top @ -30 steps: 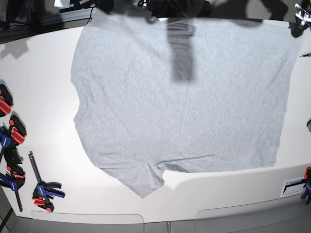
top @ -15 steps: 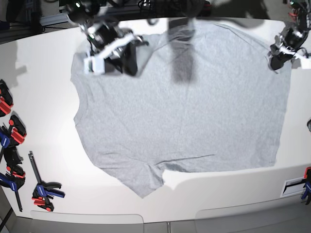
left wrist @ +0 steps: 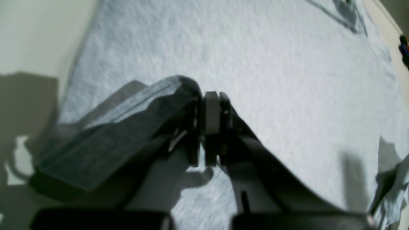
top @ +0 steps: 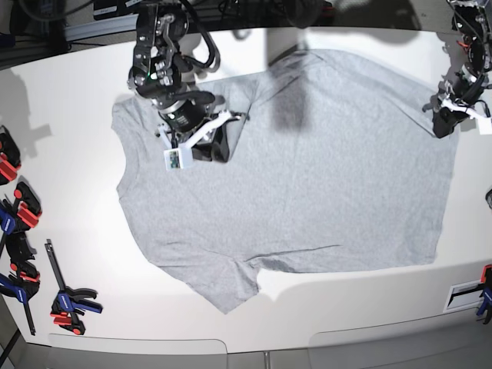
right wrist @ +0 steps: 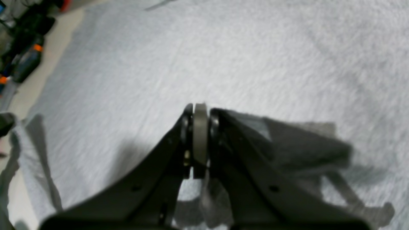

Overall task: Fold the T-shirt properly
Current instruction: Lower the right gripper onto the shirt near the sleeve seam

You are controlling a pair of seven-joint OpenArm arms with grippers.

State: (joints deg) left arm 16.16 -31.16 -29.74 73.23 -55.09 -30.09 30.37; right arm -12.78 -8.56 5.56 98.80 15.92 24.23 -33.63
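Grey T-shirt (top: 307,177) lies lengthwise across the table, hem rightward; both claws pinch its far edge.

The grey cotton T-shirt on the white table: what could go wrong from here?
The two pulls look uneven: the right end effector has carried its edge of the light grey cotton T-shirt well inward, while the left end effector sits near the far edge, so the fold may skew. Each pinches little cloth; it could slip out.

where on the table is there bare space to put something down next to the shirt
Bare table lies between the T-shirt and the clamps at one side, and along the near edge below the shirt's near side. The clamp side itself is crowded; both arms work the far edge.
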